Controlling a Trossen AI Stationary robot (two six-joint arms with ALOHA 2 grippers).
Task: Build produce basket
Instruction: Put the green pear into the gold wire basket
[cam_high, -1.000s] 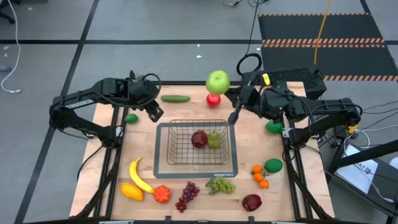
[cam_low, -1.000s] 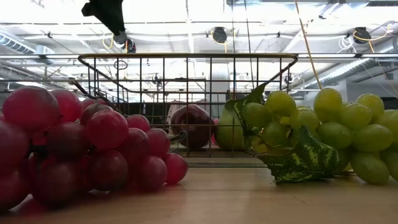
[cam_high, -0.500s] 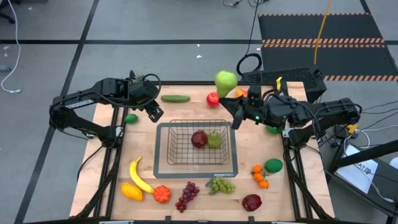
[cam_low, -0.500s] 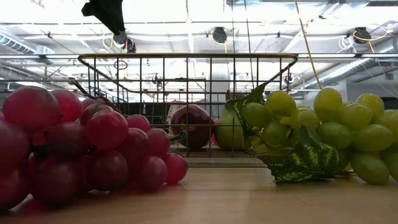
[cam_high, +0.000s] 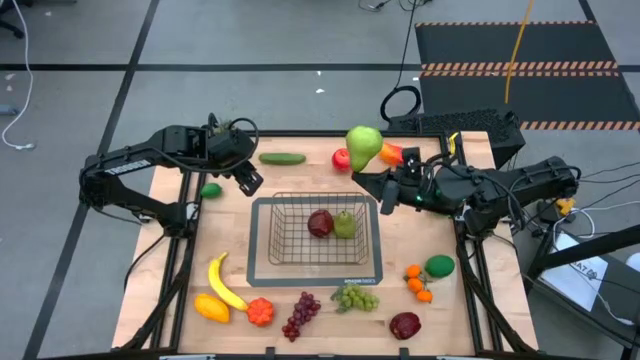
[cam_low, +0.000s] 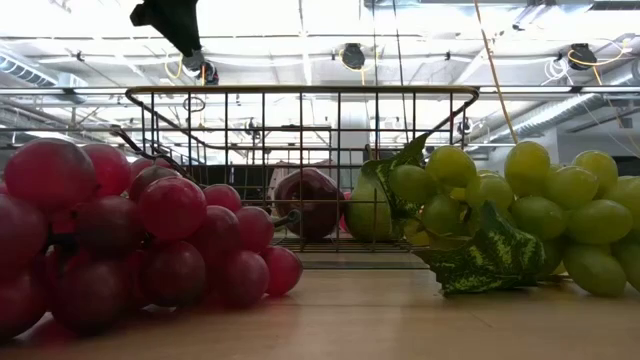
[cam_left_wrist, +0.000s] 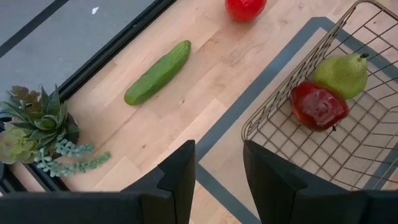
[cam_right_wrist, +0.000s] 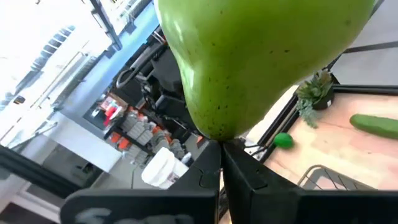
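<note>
Counting basket | pear: one | apple: one

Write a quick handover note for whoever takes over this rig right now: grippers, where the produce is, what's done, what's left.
Right gripper: shut on the green pear by its stem, raised beyond the basket.
Left gripper: empty, fingers apart, near the basket's corner, by the cucumber.
Done: dark red apple and a second pear in the basket.
Left: everything else on the table, including banana and grapes.

Bright overhead lighting, ceiling glare in the low view, soft shadows.
</note>
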